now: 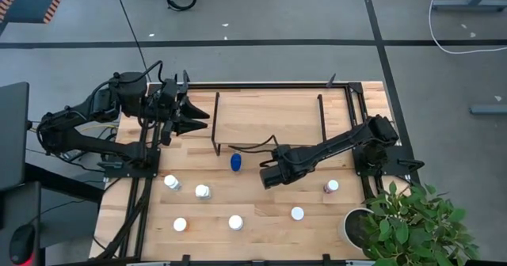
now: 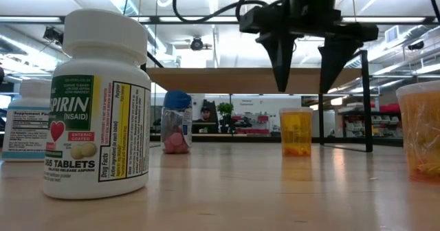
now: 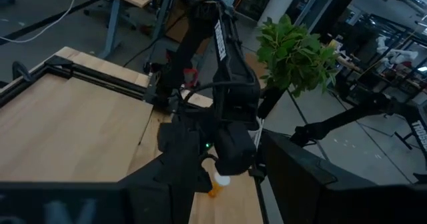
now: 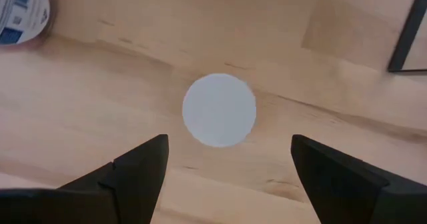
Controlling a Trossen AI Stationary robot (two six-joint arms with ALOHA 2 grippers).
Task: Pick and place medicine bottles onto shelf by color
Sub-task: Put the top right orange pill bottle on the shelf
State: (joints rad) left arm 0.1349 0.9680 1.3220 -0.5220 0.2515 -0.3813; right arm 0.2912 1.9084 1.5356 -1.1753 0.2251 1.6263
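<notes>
My right gripper (image 1: 268, 176) (image 4: 228, 141) is open and points down over the table's middle. It hovers above an orange bottle (image 2: 297, 131) whose round white cap (image 4: 219, 111) lies between and beyond the fingers, untouched; the arm hides this bottle in the high view. A blue bottle (image 1: 236, 162) stands just left of it, on its base in front of the shelf (image 1: 269, 115). Several white-capped bottles (image 1: 203, 191) stand on the near half of the table, a purple one (image 1: 331, 187) to the right. My left gripper (image 1: 194, 113) waits open by the shelf's left end.
The shelf's black legs (image 1: 218, 127) (image 2: 366, 107) stand just beyond the right gripper. A potted plant (image 1: 412, 222) sits at the table's near right corner. A large aspirin bottle (image 2: 96, 104) stands close to the low camera. A bottle with blue print (image 4: 20, 11) is nearby.
</notes>
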